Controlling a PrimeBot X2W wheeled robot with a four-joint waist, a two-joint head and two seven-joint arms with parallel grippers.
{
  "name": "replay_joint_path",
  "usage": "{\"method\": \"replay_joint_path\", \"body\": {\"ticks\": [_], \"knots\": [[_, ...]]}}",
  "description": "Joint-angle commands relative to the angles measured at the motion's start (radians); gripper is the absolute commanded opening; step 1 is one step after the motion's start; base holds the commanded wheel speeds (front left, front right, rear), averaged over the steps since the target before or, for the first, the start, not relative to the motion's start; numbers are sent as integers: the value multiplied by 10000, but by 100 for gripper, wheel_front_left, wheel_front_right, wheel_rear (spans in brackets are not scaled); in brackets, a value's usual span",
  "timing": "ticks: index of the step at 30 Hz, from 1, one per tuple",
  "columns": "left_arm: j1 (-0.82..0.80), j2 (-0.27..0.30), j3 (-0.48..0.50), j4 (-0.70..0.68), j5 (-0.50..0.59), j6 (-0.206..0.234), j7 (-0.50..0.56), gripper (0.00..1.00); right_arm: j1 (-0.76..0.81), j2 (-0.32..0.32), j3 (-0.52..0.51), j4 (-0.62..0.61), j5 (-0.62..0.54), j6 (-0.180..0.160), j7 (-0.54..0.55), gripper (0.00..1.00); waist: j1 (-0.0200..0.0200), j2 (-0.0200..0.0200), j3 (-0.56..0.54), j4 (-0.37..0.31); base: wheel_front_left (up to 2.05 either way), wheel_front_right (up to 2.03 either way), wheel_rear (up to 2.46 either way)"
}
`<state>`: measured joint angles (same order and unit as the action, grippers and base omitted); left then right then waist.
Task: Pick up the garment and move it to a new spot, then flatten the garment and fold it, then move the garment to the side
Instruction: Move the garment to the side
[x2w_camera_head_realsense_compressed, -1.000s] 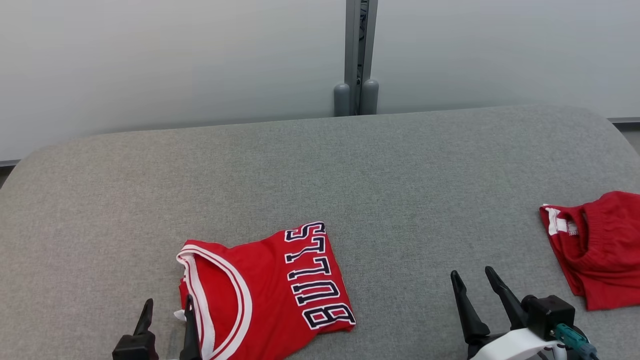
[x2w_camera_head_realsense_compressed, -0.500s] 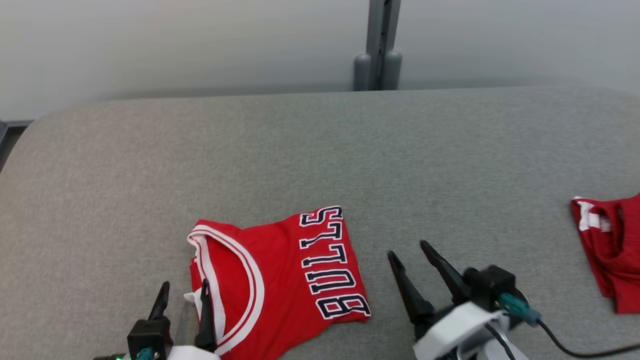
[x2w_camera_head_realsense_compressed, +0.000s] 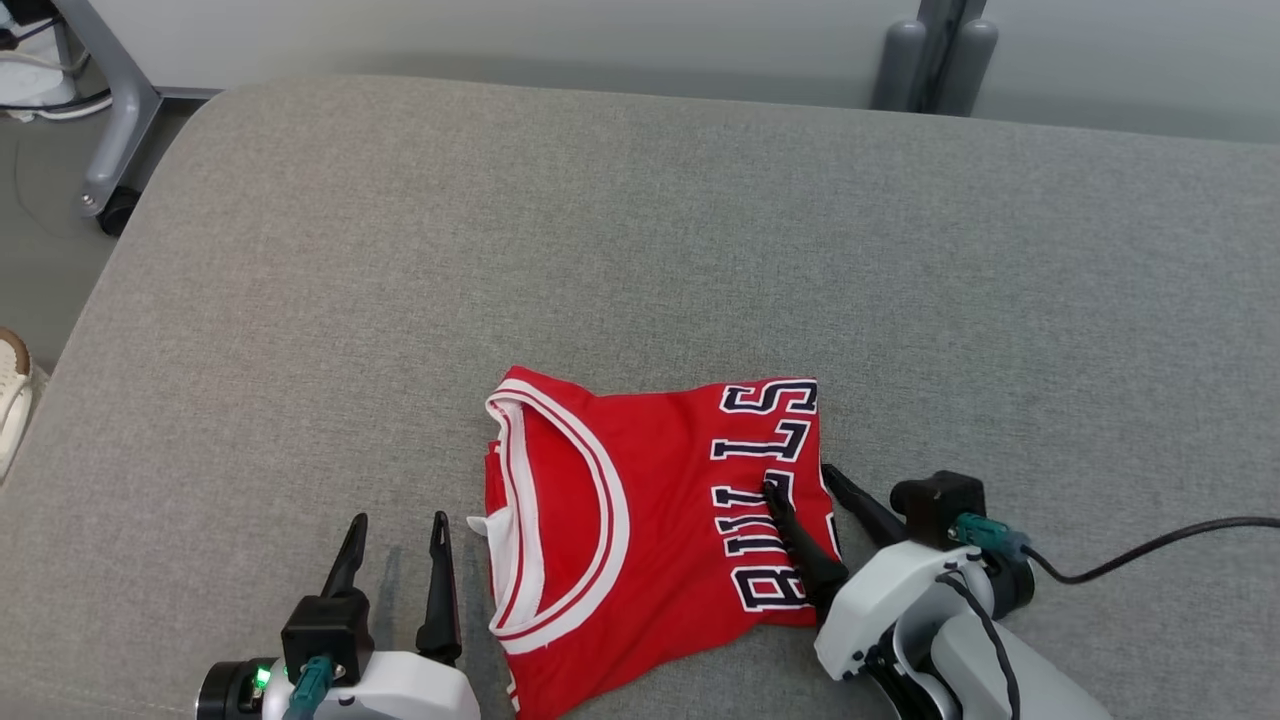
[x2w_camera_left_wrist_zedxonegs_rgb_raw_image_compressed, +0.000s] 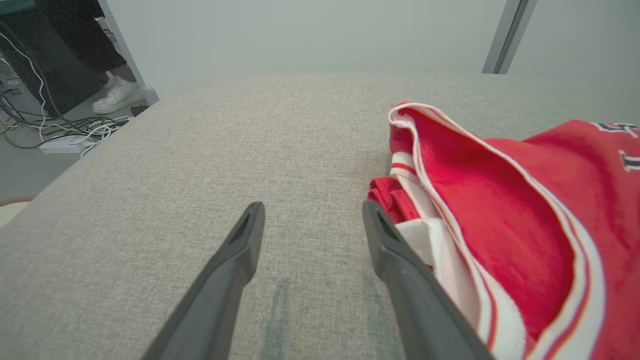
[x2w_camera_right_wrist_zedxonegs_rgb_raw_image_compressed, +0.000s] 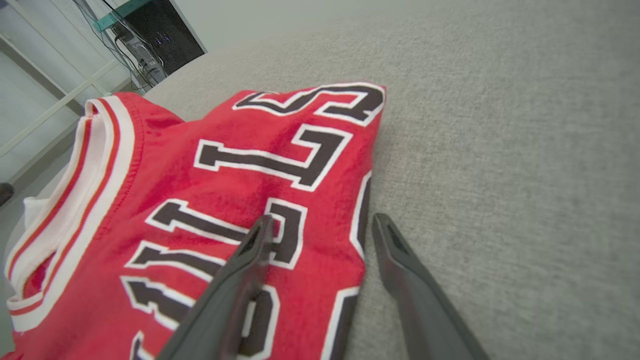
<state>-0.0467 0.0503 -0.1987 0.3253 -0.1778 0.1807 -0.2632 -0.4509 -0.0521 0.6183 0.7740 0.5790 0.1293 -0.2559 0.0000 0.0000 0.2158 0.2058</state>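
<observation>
1. Head view: the garment (x2w_camera_head_realsense_compressed: 640, 500), a red jersey with striped white trim and dark lettering, lies folded into a compact packet on the grey padded surface (x2w_camera_head_realsense_compressed: 640, 200). The left gripper (x2w_camera_head_realsense_compressed: 399, 520) stands just beside the garment's collar side, fingers spread wide and empty. The right gripper (x2w_camera_head_realsense_compressed: 800, 480) sits at the garment's lettered edge, fingers also spread wide, one over the print and one just off the cloth.
2. Left wrist view: the left gripper (x2w_camera_left_wrist_zedxonegs_rgb_raw_image_compressed: 312, 207) has bare surface between its fingers. The garment (x2w_camera_left_wrist_zedxonegs_rgb_raw_image_compressed: 500, 210) begins just beside the finger nearer it. Its layers gape loosely at the collar, so we judge the cloth light, soft and limp, likely to sag and unfold when lifted.
3. Right wrist view: the right gripper (x2w_camera_right_wrist_zedxonegs_rgb_raw_image_compressed: 322, 220) straddles the lettered edge of the garment (x2w_camera_right_wrist_zedxonegs_rgb_raw_image_compressed: 200, 165). We cannot tell whether the fingers touch the cloth. We judge this folded edge the sound place to take hold, pinching all layers together. A matching pinch at the collar side should keep the packet from opening.
4. Containers: we identify none around the garment.
</observation>
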Motion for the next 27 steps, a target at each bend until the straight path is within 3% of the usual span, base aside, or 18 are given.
{"method": "replay_joint_path", "body": {"ticks": [1,2,3,4,11,21,27], "knots": [[-111,14,32,-63,-44,57,-13,100,66,15,201,273,163,25,69,79,0,0,106,97,0,0,0],[-96,29,70,-56,-41,71,-11,100,4,32,368,363,290,26,56,37,0,0,112,73,0,0,0],[-79,26,105,-70,-36,85,-13,100,-72,34,491,466,358,25,27,28,0,0,110,21,0,0,0],[-83,26,132,-85,-11,76,-13,100,-126,25,578,542,460,25,9,0,0,0,90,-63,0,0,0],[-45,21,385,-28,309,-146,-11,100,-333,-55,-314,100,601,12,-77,0,0,0,-285,-1532,0,0,0],[-411,23,633,226,681,-544,-11,100,527,-23,-1040,-441,244,12,-81,0,0,0,-648,-5119,0,0,0],[-576,23,543,357,741,-682,-11,100,931,-22,-1334,-578,-118,12,-82,0,0,0,-618,-6774,0,0,0]]}}
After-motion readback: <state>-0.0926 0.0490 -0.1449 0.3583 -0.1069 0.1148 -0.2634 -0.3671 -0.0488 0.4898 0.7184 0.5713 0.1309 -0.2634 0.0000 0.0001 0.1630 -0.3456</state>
